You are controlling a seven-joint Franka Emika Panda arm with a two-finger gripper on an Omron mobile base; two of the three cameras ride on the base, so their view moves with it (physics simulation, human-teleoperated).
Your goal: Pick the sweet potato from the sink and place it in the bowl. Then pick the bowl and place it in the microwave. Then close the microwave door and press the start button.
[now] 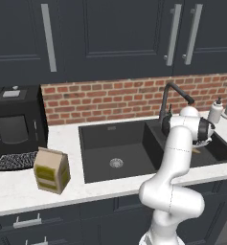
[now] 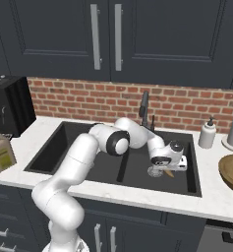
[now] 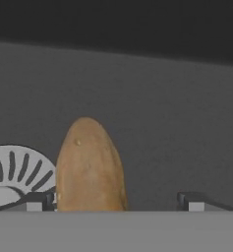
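Low in the right basin of the matte black double-basin sink [image 2: 78, 147], the gripper [image 3: 115, 202] stands spread, one fingertip [image 3: 37, 201] touching the small tan-orange oblong sweet potato [image 3: 90, 165] beside the round metal drain [image 3: 14, 172]; the other is well apart. A wide wooden bowl [image 2: 232, 172] sits on the white table [image 2: 211, 199].

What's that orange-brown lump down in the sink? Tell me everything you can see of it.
It is the sweet potato: a smooth, tan-orange oblong with a rounded tip and a few tiny pale specks. It lies on the floor of the sink's right basin, beside the round metal drain. The gripper is down at it, fingers open on either side, the potato nearer one finger.
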